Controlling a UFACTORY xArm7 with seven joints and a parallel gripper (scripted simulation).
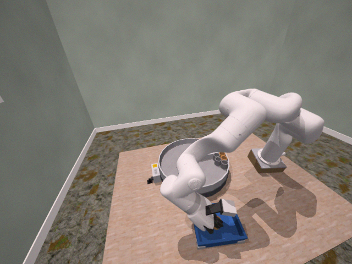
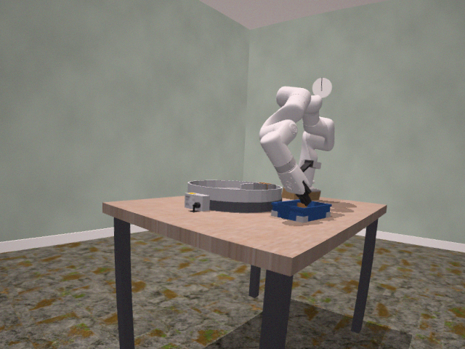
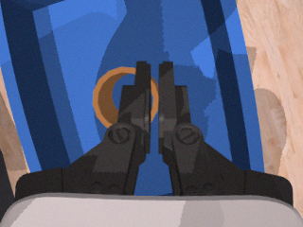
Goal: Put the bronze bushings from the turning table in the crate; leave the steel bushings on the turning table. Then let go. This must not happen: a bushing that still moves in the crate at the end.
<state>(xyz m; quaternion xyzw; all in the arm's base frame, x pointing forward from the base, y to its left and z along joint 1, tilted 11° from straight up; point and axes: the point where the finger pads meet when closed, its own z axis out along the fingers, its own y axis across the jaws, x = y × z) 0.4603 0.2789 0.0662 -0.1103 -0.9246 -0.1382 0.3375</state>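
My gripper (image 1: 213, 225) is shut on the wall of a bronze bushing (image 3: 110, 97) and holds it low inside the blue crate (image 1: 220, 231). In the wrist view the two fingers pinch the ring's right side over the crate floor (image 3: 127, 38). The exterior view shows the gripper (image 2: 304, 199) dipping into the crate (image 2: 300, 210). The round grey turning table stands behind the crate. At its far right rim sits a cluster of bushings: one bronze bushing (image 1: 223, 155) and steel bushings (image 1: 218, 159) beside it.
A small grey control box (image 1: 155, 171) with a yellow label sits against the turning table's left side. The arm's base (image 1: 267, 162) stands at the table's far right. The arm reaches over the turning table.
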